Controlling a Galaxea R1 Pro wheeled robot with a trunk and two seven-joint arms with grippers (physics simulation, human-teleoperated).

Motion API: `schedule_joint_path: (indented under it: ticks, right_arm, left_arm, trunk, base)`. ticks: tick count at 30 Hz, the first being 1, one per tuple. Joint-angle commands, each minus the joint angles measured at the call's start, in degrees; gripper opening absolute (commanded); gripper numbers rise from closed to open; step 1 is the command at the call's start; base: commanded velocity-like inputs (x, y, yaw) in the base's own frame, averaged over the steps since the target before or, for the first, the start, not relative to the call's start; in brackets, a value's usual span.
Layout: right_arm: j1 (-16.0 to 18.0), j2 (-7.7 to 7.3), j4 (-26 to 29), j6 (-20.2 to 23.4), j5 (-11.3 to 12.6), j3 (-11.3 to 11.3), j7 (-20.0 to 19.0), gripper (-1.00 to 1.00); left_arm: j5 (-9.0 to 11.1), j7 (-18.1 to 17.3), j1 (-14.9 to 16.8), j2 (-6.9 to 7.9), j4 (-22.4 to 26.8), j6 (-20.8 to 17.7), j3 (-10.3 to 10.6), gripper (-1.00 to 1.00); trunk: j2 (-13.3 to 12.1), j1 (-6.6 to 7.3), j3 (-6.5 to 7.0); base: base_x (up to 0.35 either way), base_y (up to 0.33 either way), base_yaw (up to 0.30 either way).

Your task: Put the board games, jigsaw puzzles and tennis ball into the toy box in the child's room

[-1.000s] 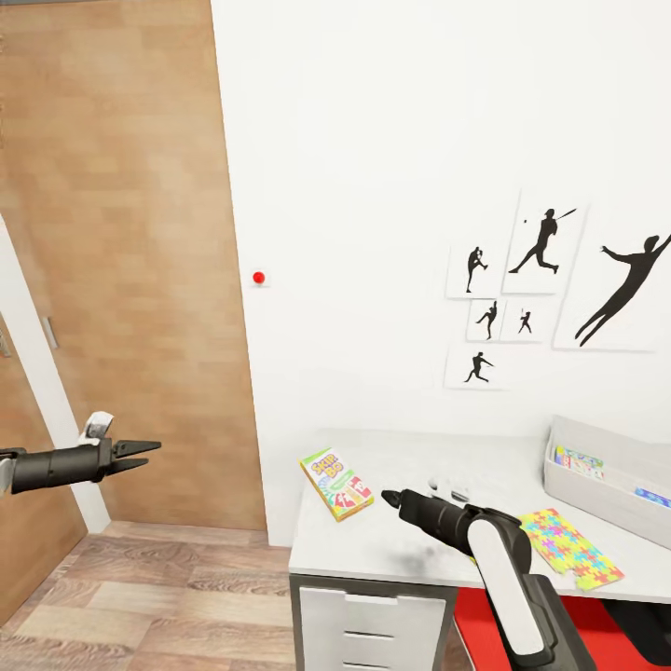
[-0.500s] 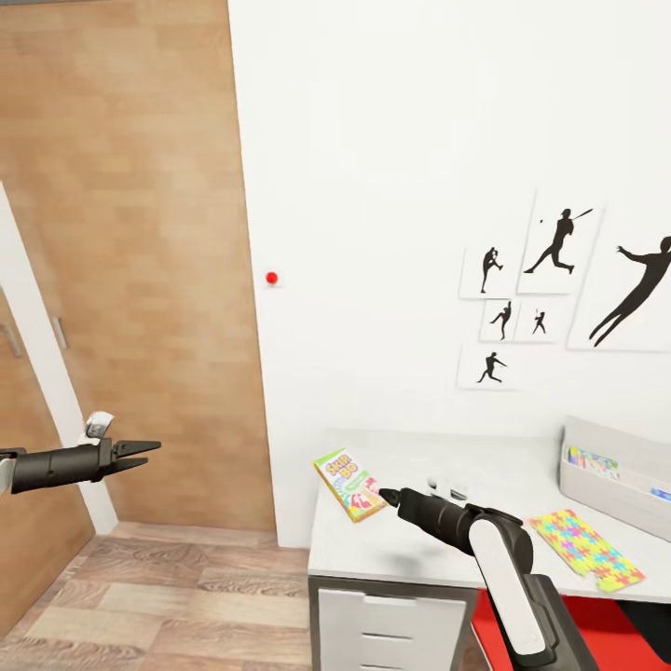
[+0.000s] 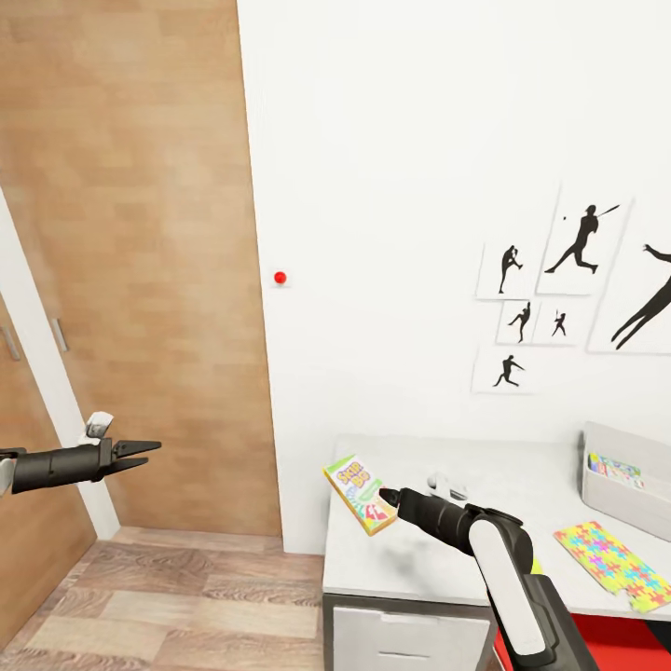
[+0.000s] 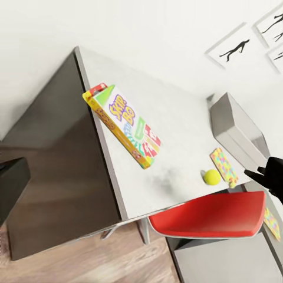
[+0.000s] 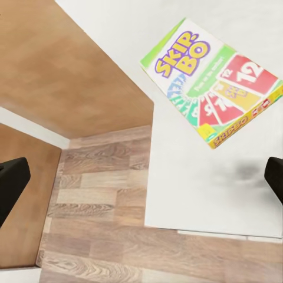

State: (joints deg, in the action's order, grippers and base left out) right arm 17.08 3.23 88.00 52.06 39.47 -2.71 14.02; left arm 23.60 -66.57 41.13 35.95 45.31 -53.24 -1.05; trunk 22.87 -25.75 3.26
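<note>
The black left gripper (image 3: 140, 451) hangs over the wood-plank floor (image 3: 168, 596), fingers spread wide open. A flat green-edged board game box (image 3: 360, 481) lies near the pale grey table's (image 3: 391, 559) left end. The black right gripper (image 3: 390, 498) hovers beside it; its spread I cannot tell. Rightward lie a bright jigsaw puzzle panel (image 3: 615, 564) and the grey-beige toy box (image 3: 620, 499).

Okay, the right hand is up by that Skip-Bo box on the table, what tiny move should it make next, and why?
Probably ease the right hand down onto the Skip-Bo box. The box lies flat near the table's left edge, its fingers look open with nothing between them, and it hovers just beside the box, with the toy box waiting further right.
</note>
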Motion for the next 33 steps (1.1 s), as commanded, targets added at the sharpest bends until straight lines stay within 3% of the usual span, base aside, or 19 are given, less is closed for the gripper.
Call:
schedule_joint_path:
  ticks: [1, 11, 16, 24, 33]
  right_arm:
    - [0.03, 0.01, 0.03, 0.11, 0.61, -0.01, 0.61, 1.00]
    - [0.06, 0.02, -0.56, 0.14, 0.63, 0.03, 0.61, 1.00]
    - [0.06, 0.02, -0.55, 0.06, 0.49, 0.05, 0.65, 1.00]
    - [0.06, 0.02, -0.47, -0.02, 0.28, -0.01, 0.67, 1.00]
    - [1.55, 0.76, -0.54, 0.30, -0.09, 0.09, 1.27, 1.00]
  left_arm:
    - [0.15, -0.06, 0.01, 0.01, -0.01, -0.33, 0.00, 1.00]
    - [0.00, 0.54, 0.00, 0.00, -0.01, 1.66, 0.17, 1.00]
    - [-0.04, 5.53, 0.00, -0.57, -0.03, 2.69, 0.25, 1.00]
    - [-0.08, 14.77, 0.04, -3.10, 0.00, 2.70, 0.02, 1.00]
    - [-0.13, 19.59, 0.08, -4.29, -0.02, 2.77, 0.01, 1.00]
  trunk:
    - [0.05, -0.03, -0.10]
    - [0.05, -0.03, -0.96]
    - [0.05, -0.03, -1.41]
    - [0.05, -0.03, -2.14]
    - [0.05, -0.03, -2.95]
  base:
    - [0.076, 0.030, 0.000]
    - [0.018, 0.007, -0.013]
    - [0.001, 0.000, -0.105]
    - [0.000, 0.000, -0.118]
    - [0.000, 0.000, -0.112]
